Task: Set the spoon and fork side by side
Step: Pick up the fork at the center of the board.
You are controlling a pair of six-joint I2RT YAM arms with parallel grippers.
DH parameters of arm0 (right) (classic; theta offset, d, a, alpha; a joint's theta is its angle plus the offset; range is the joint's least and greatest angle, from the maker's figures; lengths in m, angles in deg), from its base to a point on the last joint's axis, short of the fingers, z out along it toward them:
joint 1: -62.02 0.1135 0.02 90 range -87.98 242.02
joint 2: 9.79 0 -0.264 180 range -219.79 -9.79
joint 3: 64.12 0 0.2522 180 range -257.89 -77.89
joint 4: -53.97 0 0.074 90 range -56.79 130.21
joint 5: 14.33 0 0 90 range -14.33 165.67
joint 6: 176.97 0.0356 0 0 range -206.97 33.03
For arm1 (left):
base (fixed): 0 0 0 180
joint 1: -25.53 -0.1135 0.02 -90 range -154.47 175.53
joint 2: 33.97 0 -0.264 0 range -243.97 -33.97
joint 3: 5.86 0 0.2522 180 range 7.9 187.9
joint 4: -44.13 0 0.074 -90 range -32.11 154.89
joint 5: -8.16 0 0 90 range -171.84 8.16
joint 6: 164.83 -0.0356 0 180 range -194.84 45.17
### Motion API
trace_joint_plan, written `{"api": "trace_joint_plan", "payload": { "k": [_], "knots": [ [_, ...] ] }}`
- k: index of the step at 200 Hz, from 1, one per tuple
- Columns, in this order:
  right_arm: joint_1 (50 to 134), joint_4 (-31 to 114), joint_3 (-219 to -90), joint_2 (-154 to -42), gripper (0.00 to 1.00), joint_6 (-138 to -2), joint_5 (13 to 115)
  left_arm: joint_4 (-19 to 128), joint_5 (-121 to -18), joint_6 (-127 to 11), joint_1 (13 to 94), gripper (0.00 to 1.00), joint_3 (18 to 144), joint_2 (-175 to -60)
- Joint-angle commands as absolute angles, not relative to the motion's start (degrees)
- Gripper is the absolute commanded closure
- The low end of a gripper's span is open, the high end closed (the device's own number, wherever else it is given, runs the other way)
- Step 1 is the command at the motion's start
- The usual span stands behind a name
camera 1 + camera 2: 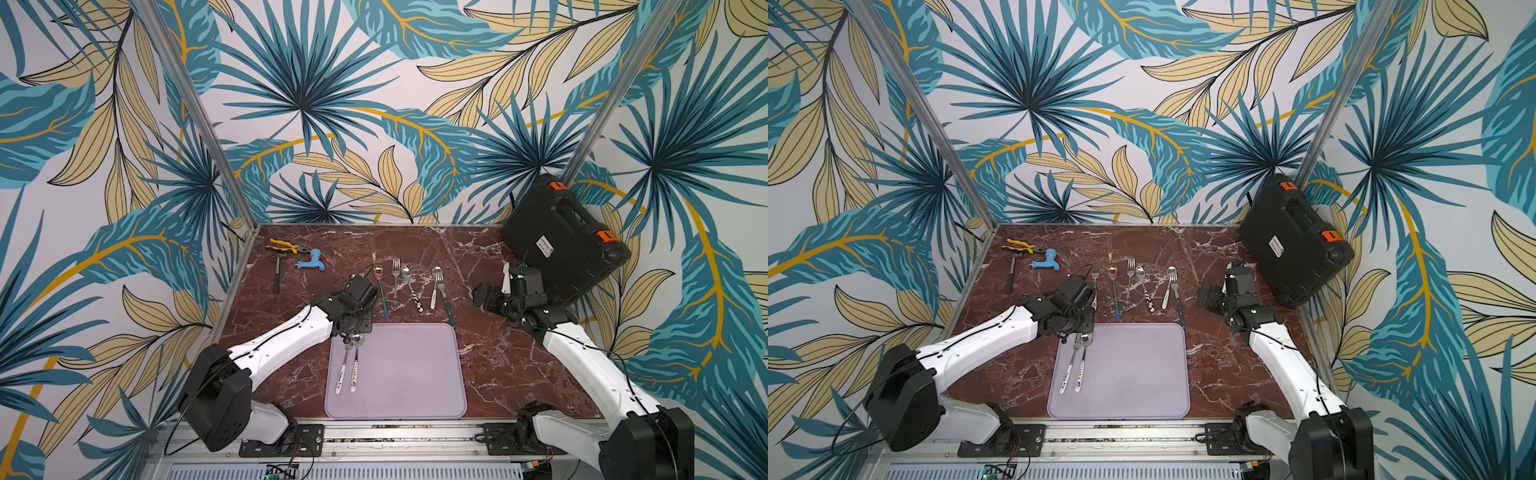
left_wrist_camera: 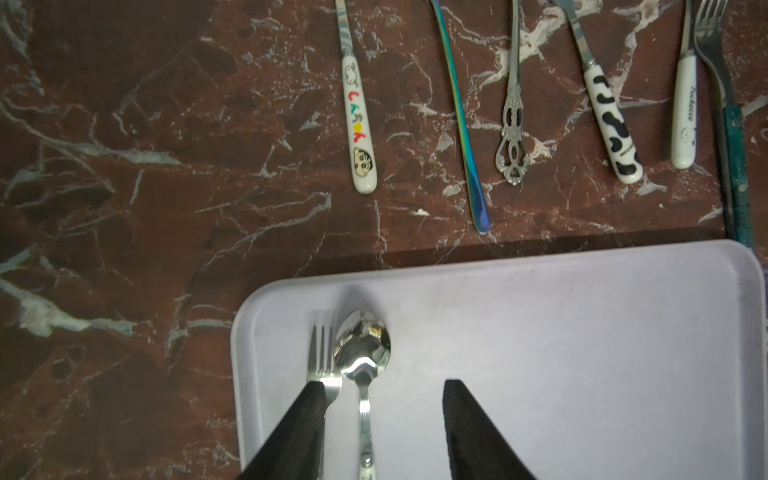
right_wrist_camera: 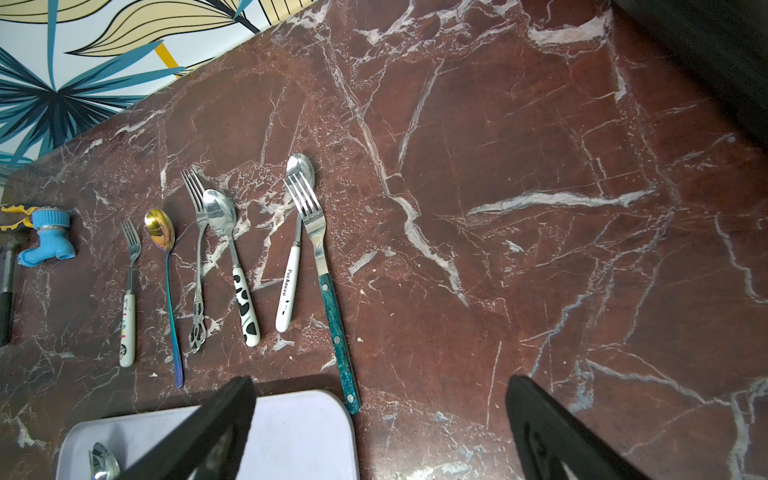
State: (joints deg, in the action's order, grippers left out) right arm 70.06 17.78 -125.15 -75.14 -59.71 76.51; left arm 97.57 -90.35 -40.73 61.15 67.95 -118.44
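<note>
Leaf-patterned walls (image 1: 311,104) enclosed a red marble counter (image 1: 478,353), with one black case (image 1: 557,241) in the far right corner and one lilac tray (image 1: 415,374) at the front. The left jaws stood parted over the tray, gripping nothing. The spoon (image 2: 363,345) lay between them with the fork (image 2: 322,353) just beside it. The right jaws gaped wide and empty above the counter. Beyond the tray lay three more forks (image 3: 131,239), three more spoons (image 3: 159,228), one hammer (image 1: 277,276), one pliers (image 1: 286,247) and one tap (image 1: 309,259).
</note>
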Motion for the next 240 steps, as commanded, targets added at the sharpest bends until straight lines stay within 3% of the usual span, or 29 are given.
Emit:
{"api": "trace_joint_plan", "payload": {
  "k": [1, 84, 137, 175, 225, 240],
  "knots": [
    [70.1, 17.1, -125.7, -75.5, 0.01, -59.9, 77.1, 94.6, -88.3, -44.8, 58.9, 0.51, 73.5, -123.0],
    [70.1, 16.9, -125.7, -75.8, 0.0, -60.0, 77.5, 92.5, -84.9, -49.3, 52.8, 0.55, 86.3, -142.9],
    [70.1, 16.8, -125.7, -75.9, 0.0, -60.0, 77.6, 91.6, -83.2, -50.2, 50.7, 0.58, 89.8, -149.3],
    [70.2, 16.7, -125.8, -76.0, 0.0, -60.0, 77.7, 92.4, -83.6, -50.6, 50.0, 0.69, 91.0, -151.0],
    [70.1, 16.6, -125.8, -76.2, 0.0, -59.9, 77.8, 95.3, -85.1, -51.9, 50.0, 0.99, 92.9, -151.6],
    [70.1, 16.5, -125.8, -76.1, 0.01, -59.7, 77.6, 96.6, -85.8, -52.2, 50.0, 1.0, 93.5, -151.4]
  ]
}}
